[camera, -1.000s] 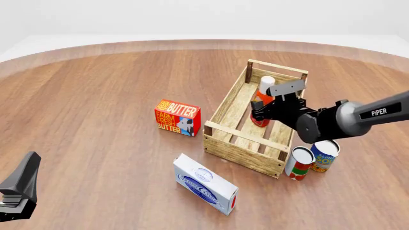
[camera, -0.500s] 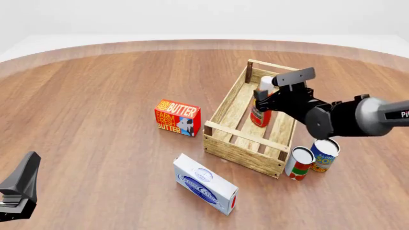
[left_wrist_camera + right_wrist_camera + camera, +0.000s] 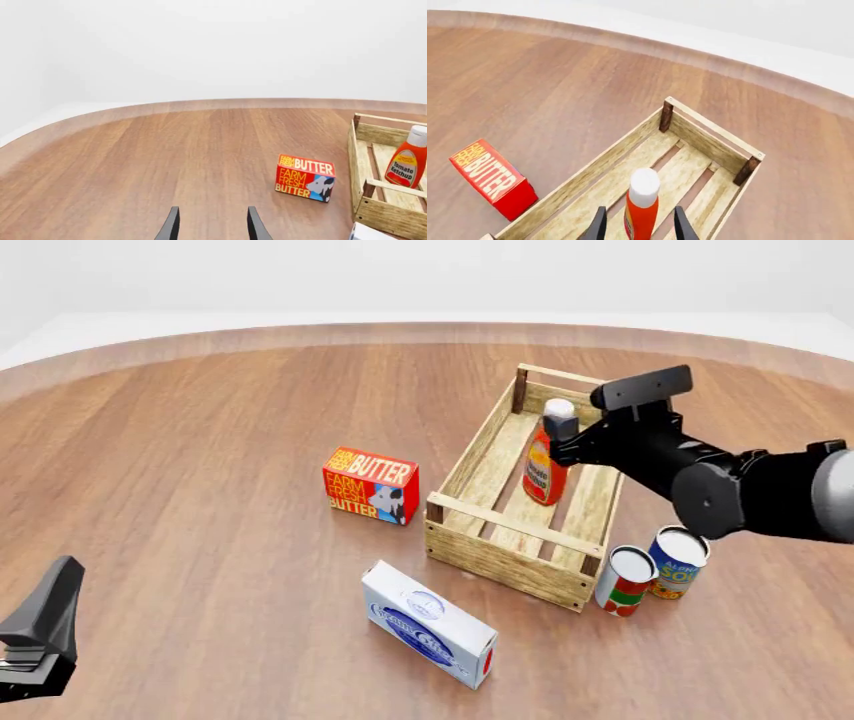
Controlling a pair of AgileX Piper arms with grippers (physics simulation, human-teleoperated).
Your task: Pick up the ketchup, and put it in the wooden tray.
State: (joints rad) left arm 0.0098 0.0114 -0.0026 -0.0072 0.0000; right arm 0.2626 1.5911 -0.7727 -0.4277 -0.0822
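Observation:
The ketchup (image 3: 541, 470) stands upright inside the wooden tray (image 3: 501, 560), near its far half. It is a red-orange bottle with a white cap. My right gripper (image 3: 563, 435) is open just above and beside the cap, not gripping it. In the right wrist view the bottle (image 3: 642, 200) stands between my spread fingers (image 3: 599, 225) with a gap on each side, over the tray's slats (image 3: 707, 137). My left gripper (image 3: 34, 640) is open and empty at the near left, far from the tray. The left wrist view shows ketchup (image 3: 405, 167) and tray (image 3: 390, 217).
A red butter box (image 3: 371, 486) stands left of the tray. A white and blue carton (image 3: 430, 625) lies in front of it. A red-green can (image 3: 623, 580) and a blue can (image 3: 677, 565) stand by the tray's near right corner.
My right gripper let go of the ketchup and lifted up and back to the right. The bottle stays standing in the tray. The left arm has not moved.

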